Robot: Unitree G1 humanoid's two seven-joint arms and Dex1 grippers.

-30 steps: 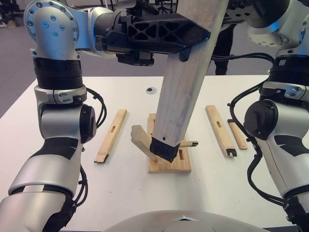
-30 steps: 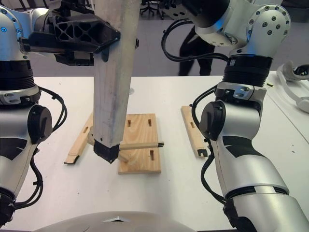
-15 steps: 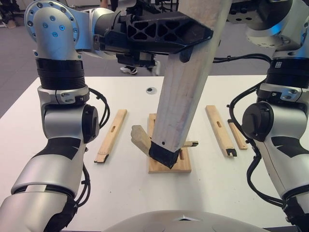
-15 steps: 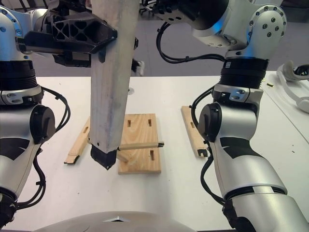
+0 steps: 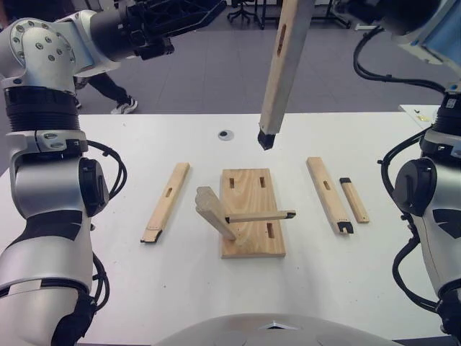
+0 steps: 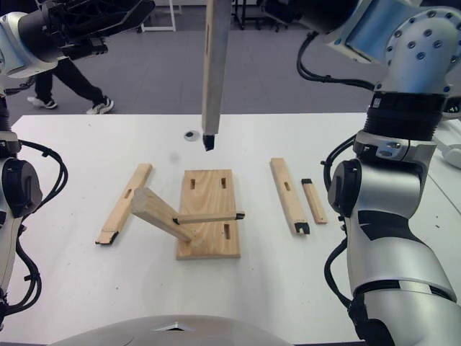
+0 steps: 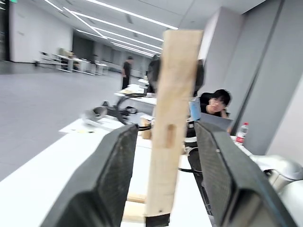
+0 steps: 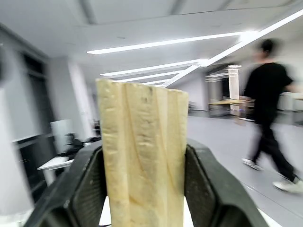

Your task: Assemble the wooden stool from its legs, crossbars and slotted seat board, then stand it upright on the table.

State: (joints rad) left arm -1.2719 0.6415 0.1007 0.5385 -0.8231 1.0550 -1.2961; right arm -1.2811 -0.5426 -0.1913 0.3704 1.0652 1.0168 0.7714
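Hanging upright with its capped end down, a leg [image 5: 277, 79] is clamped in the right pincer [image 8: 142, 182] high over the surface [image 5: 108, 288]. The slotted seat board [image 5: 248, 189] lies below it, toward the robot. The left pincer [image 7: 166, 130] is held apart, raised to the leg's left.

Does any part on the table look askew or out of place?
No. One leg stands up in the near left slot of the seat board, with a crossbar sticking out of it sideways over the board.
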